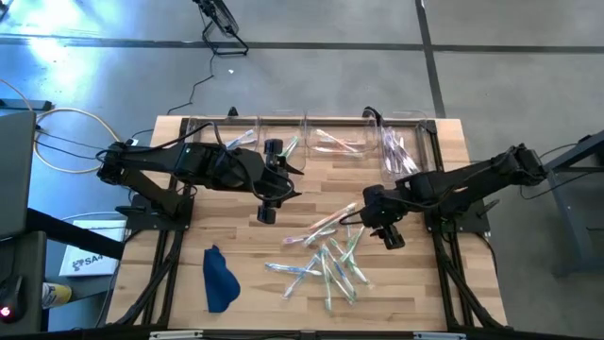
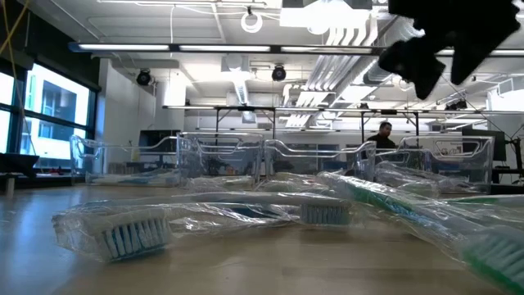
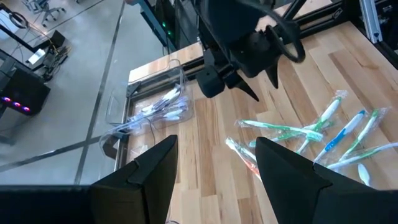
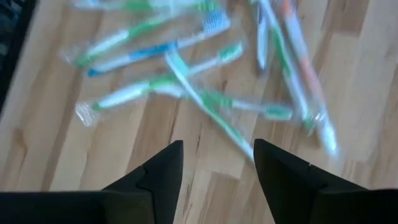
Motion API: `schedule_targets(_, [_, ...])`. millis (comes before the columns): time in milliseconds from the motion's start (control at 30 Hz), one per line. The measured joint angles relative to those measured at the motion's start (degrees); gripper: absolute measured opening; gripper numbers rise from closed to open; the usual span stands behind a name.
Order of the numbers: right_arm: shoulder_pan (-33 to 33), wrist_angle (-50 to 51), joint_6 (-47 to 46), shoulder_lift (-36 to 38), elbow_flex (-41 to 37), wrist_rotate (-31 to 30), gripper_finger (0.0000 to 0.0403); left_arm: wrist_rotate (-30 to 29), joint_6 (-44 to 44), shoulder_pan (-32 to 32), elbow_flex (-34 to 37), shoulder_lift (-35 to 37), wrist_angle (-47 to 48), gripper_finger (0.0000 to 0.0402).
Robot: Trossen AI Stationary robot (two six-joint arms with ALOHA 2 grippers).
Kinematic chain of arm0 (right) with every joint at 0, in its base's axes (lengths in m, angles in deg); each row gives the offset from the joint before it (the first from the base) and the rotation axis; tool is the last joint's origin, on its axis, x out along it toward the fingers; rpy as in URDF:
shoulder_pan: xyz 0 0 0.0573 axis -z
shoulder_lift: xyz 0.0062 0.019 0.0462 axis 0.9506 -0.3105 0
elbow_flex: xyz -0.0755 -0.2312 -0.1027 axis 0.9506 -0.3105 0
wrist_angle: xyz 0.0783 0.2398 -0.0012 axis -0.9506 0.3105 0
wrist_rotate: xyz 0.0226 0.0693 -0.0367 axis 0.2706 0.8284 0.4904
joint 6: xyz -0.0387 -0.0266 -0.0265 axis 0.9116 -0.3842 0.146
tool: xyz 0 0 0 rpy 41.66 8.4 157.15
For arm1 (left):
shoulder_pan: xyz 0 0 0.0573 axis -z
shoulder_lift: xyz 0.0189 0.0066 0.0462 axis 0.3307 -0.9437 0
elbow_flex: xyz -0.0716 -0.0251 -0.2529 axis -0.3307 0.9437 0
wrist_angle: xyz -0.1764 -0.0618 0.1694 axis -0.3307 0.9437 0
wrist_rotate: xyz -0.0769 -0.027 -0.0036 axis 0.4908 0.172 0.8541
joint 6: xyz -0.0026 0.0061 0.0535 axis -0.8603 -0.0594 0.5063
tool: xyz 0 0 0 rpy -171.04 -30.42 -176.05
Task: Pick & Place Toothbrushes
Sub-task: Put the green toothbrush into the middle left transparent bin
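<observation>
over the pile of toothbrushes (image 1: 326,260) near the tabletop's front edge, i hold the right gripper (image 1: 390,236) empty, fingers spread, lined up for a pick. my left gripper (image 1: 268,210) hangs wide near the middle, empty, waiting clear. sorted brushes already lie in the clear bins (image 1: 330,137) along the back edge.

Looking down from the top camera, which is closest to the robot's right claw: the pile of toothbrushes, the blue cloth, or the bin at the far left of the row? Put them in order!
From the right gripper, in the high view:
1. The pile of toothbrushes, right next to it on the wood.
2. The blue cloth, across the table near the front edge, on the left arm's side.
3. The leftmost bin, at the back edge, a little farther than the cloth.
</observation>
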Motion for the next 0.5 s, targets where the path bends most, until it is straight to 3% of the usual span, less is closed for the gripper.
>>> schedule_targets(367, [-1.08, -6.93, -0.39, -0.04, -8.15, -0.13, 0.019, -0.02, -0.01, 0.0, 0.0, 0.0, 0.0, 0.0209])
schedule_targets(500, [-1.08, -9.56, -0.34, -0.02, -9.24, -3.29, 0.019, -0.04, 0.0, 0.0, 0.0, 0.0, 0.0, 0.0209])
